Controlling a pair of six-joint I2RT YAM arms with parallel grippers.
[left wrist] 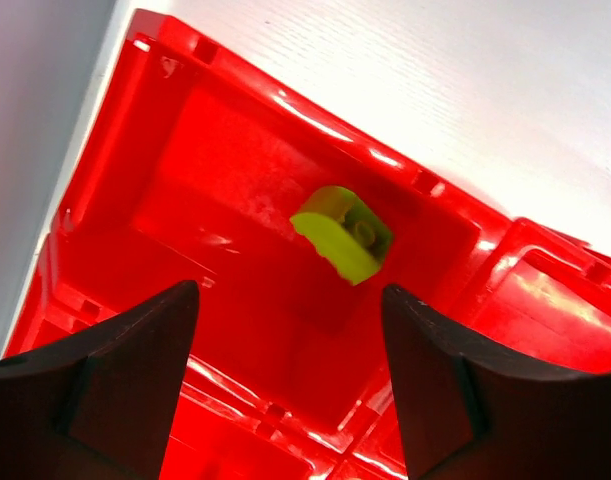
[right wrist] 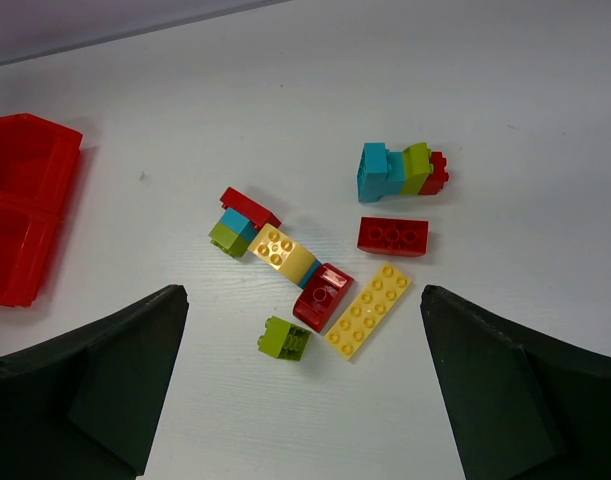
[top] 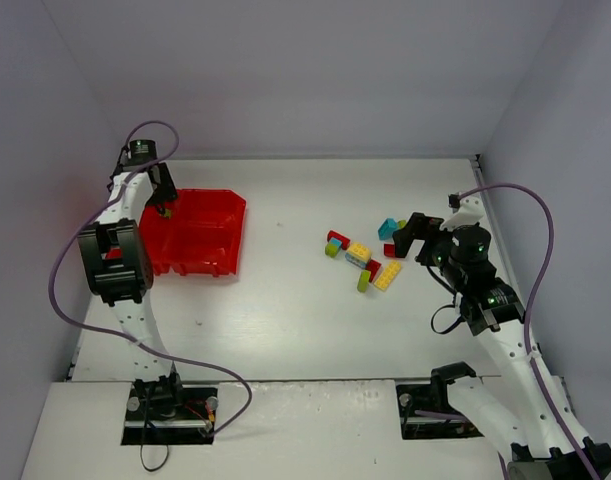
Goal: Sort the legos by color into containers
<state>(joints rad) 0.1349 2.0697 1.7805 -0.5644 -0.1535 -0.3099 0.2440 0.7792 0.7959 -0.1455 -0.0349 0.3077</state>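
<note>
Right gripper (right wrist: 300, 300) jaws spread wide over loose studded bricks on the matte white table (right wrist: 505, 80): long yellow plate (right wrist: 369, 310), lime cube (right wrist: 283, 338), glossy red block (right wrist: 393, 236). Farther off, left gripper (left wrist: 290, 292) parted; rounded lime brick (left wrist: 343, 233) lies in a corner compartment of the glossy red tray (left wrist: 285, 100).

The left arm (top: 137, 322) and right arm (top: 515, 352) are white links with bulky black joints, each trailed by a lilac cable (top: 57, 275). Small green lights (top: 490, 298) dot the right arm. The left tool (left wrist: 288, 290) and right tool (right wrist: 303, 290) have matte black, wedge-shaped fingers (left wrist: 135, 385).
</note>
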